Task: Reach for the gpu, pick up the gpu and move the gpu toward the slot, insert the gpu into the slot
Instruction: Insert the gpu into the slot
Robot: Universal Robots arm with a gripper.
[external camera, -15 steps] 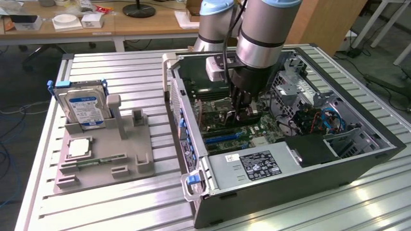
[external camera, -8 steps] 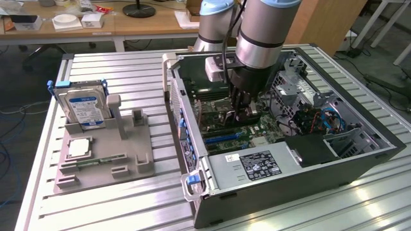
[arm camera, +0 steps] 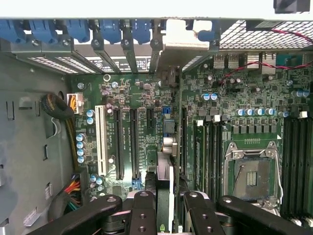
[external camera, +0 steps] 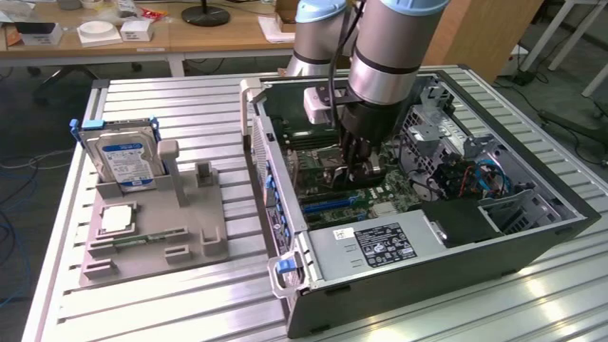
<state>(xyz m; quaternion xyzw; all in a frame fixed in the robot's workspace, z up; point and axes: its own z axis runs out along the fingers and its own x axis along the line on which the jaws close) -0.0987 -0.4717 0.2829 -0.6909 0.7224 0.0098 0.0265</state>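
Partly hidden gpu [arm camera: 165, 166] in tool [arm camera: 165, 205].

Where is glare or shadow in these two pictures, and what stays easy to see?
Exterior view: light glares on the table slats near the case, whose inside is shadowed. Wrist view: the motherboard is evenly lit, and the gripper links are dark.
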